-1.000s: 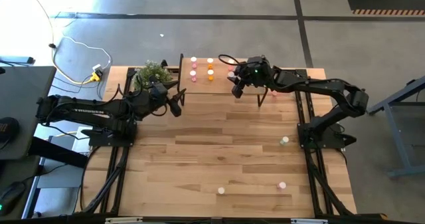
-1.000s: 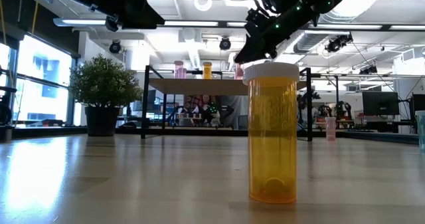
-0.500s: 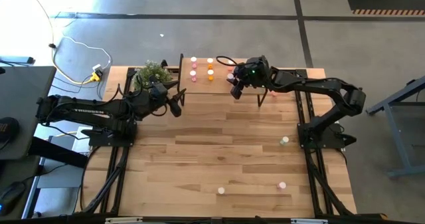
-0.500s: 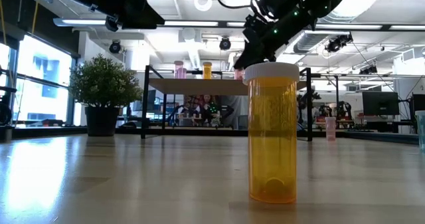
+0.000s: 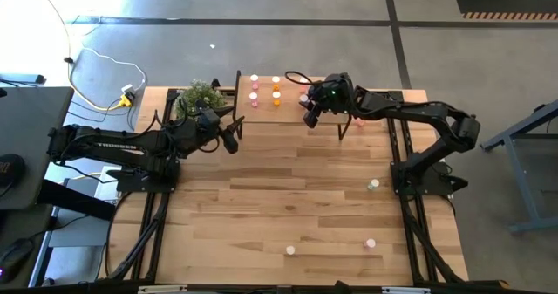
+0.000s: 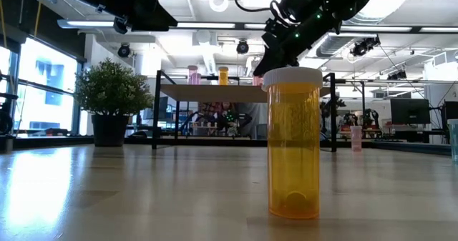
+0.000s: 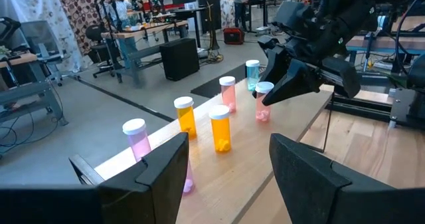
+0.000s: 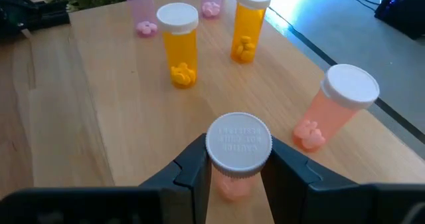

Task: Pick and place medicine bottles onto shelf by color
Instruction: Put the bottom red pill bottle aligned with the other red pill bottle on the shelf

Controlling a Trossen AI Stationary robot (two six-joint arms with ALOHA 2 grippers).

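Right gripper [image 8: 238,174] clamps a white-capped pink medicine bottle [image 8: 238,151] above the light-wood shelf [image 8: 99,137], near 2 orange bottles [image 8: 179,51]; left gripper [image 5: 234,135], partly open, holds nothing.

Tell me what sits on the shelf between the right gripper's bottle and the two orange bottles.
Nothing: in the right wrist view, bare shelf board separates the pink bottle held by the right gripper from the two orange bottles.
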